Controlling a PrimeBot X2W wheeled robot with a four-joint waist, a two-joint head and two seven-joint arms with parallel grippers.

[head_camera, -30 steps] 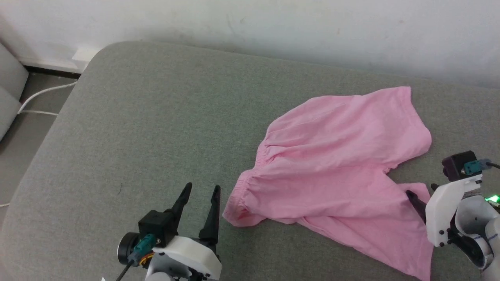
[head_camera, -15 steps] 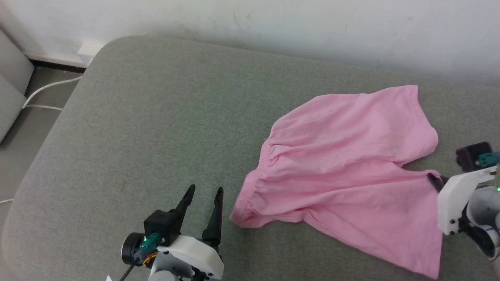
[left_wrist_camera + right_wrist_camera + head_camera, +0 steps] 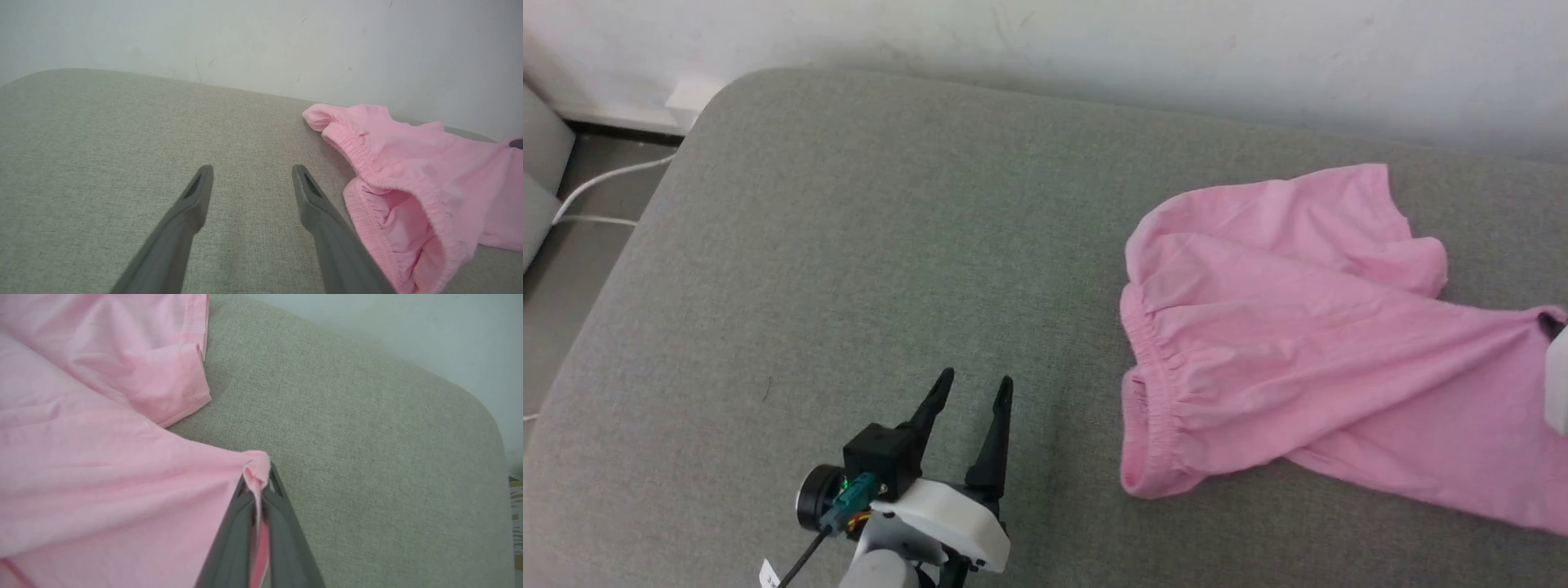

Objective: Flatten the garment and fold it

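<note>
A: Quick, the left tool (image 3: 976,378), what state?
B: Released. Fingers spread, nothing between them, over the grey cushion (image 3: 849,245), nearest the robot.

A: Where's the garment (image 3: 1298,327) from it?
B: Off to its right and slightly farther out. The closest part is the elastic waistband (image 3: 1145,400), bunched and gaping. In the left wrist view it sits just beside that tool's right finger, not touching.

A: Long axis?
B: Across the cushion. Waistband at the robot's left end, legs at the right end, so roughly crosswise to the left tool's fingers.

A: And the right tool (image 3: 258,486)?
B: Clenched on a corner of the near leg hem (image 3: 256,465). Cloth is pinched up between its fingers, and the fabric is drawn from there toward the waistband.

A: Which arm for the waistband?
B: Left, I'd say. It's the nearer one, and the right is occupied at the opposite end. It would need to go rightward and a bit forward.

A: Farther back?
B: That's the other leg (image 3: 1347,212), crumpled toward the wall (image 3: 1094,33) and partly overlapped by the stretched layer. Not flat yet.
</note>
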